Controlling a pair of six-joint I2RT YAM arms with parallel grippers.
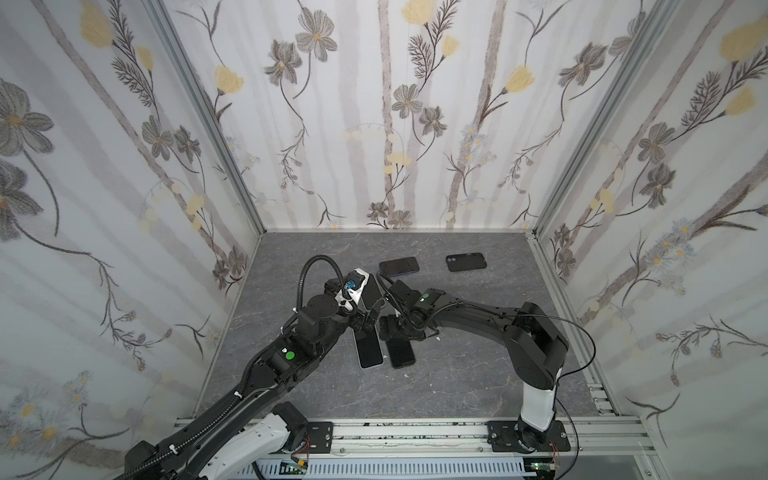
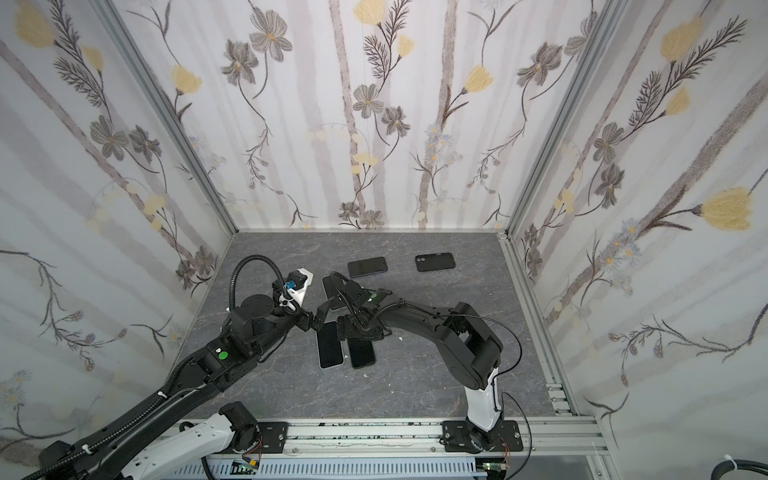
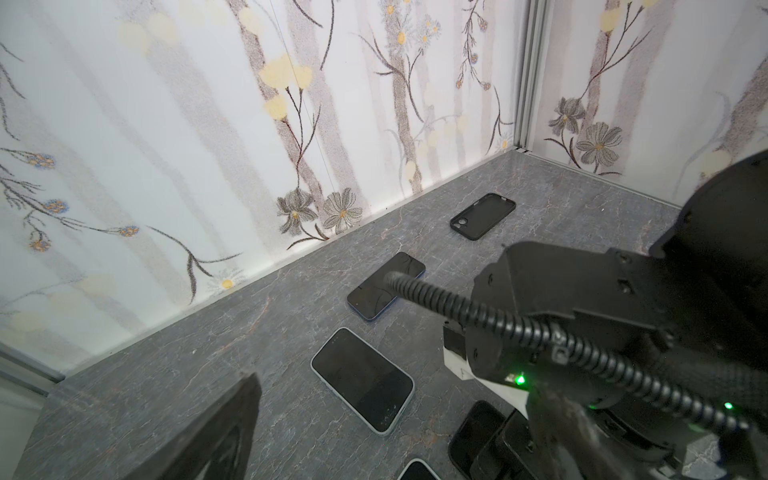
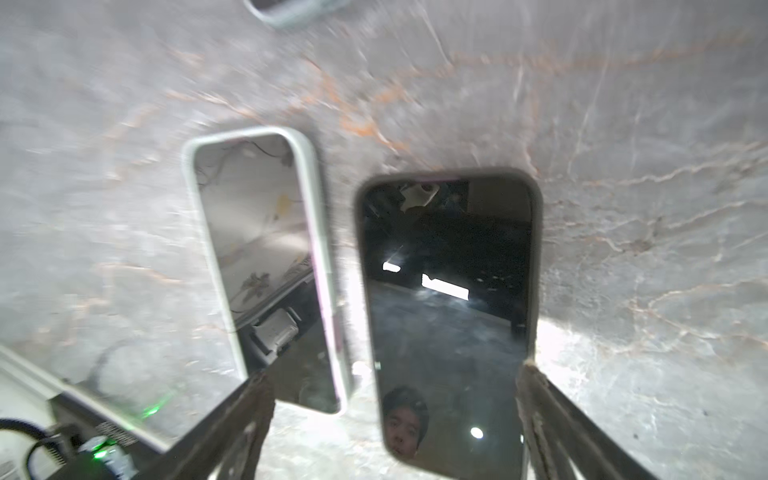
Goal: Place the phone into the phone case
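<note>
Flowered walls (image 1: 374,104), grey table (image 1: 457,374), phones lying flat

Tall walls on three sides of the stone table. Near the middle, left gripper (image 1: 368,320) spread wide, holding nothing, over the far end of a white-edged phone (image 1: 369,353). Beside it, right gripper (image 4: 395,374) low over a dark phone (image 4: 449,291), fingers (image 4: 536,399) apart, one on each side. Both phones flat, side by side, screens up. Farther back, another phone (image 1: 399,266). Off to its right, well apart, near the back wall, empty case (image 1: 465,262).
</note>
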